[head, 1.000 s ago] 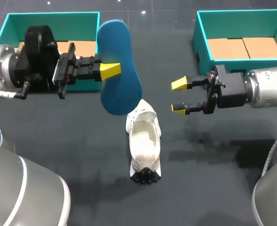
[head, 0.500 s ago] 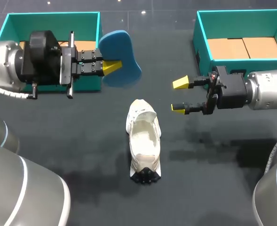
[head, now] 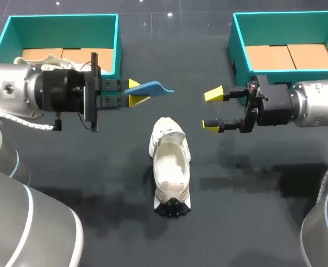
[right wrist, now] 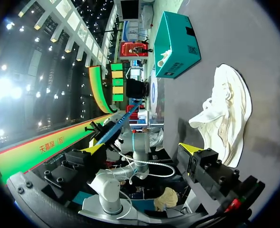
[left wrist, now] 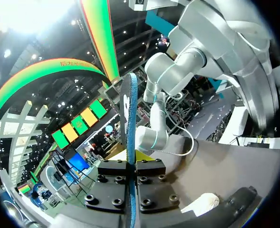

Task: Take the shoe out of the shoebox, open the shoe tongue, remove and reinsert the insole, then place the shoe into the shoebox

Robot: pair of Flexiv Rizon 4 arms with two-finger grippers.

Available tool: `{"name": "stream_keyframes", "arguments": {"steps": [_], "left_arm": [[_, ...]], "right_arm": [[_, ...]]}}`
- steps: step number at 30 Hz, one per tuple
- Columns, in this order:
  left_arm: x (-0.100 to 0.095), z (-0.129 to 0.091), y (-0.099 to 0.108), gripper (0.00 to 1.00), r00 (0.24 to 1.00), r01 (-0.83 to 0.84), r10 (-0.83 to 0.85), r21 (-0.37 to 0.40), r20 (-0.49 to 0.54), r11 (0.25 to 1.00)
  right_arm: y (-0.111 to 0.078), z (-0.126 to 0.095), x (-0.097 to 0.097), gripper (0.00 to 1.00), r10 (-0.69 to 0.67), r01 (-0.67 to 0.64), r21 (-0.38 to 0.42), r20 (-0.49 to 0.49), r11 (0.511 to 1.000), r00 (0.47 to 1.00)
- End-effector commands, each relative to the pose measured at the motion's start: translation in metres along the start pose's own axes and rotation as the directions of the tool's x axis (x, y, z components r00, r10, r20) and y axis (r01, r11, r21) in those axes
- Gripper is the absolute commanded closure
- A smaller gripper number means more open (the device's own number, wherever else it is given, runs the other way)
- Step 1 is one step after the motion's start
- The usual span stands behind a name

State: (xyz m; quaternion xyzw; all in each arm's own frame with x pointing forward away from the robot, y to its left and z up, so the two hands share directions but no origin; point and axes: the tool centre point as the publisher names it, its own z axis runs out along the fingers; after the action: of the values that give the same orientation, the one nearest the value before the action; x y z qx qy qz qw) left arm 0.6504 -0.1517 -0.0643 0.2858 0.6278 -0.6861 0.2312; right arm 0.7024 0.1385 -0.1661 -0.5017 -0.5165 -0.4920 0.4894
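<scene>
Insole (head: 152,87): blue on one face, black with a white logo on the other.
Shoe (head: 171,167): off-white upper, black sole at one end.
Left shoebox (head: 63,17): teal walls, tan cardboard floor.
Right shoebox (head: 234,44): teal walls, tan cardboard floor.
Table (head: 247,211): dark charcoal, unpatterned.
Left gripper (head: 135,92): yellow tips, black body.
Right gripper (head: 212,110): yellow tips, black body.

Dark table (head: 97,167). White shoe (head: 171,167) upright at its middle. Open teal left shoebox (head: 63,17) and right shoebox (head: 234,47) at far corners, well apart.
</scene>
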Motion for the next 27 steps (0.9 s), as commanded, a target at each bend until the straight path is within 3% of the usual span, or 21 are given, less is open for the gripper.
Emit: {"name": "stream_keyframes", "arguments": {"steps": [1,5,19,27], "left_arm": [[-0.007,0.006,0.014,1.0,0.92,-0.383,0.377,-0.044,-0.111,0.923],[-0.005,0.003,0.019,1.0,0.846,-0.528,0.517,-0.07,-0.132,0.846],[-0.005,0.003,0.019,1.0,0.846,-0.528,0.517,-0.07,-0.132,0.846],[0.014,0.002,0.043,1.0,0.763,-0.645,0.626,-0.137,-0.161,0.752]], "right_arm": [[0.002,0.001,0.003,0.0,0.002,-0.002,0.008,-0.001,1.0,1.0],[0.004,0.003,0.005,0.0,0.013,-0.012,0.022,-0.021,1.0,1.0],[0.004,0.003,0.005,0.0,0.013,-0.012,0.022,-0.021,1.0,1.0],[0.004,0.003,0.005,0.0,0.013,-0.012,0.022,-0.021,1.0,1.0]]}}
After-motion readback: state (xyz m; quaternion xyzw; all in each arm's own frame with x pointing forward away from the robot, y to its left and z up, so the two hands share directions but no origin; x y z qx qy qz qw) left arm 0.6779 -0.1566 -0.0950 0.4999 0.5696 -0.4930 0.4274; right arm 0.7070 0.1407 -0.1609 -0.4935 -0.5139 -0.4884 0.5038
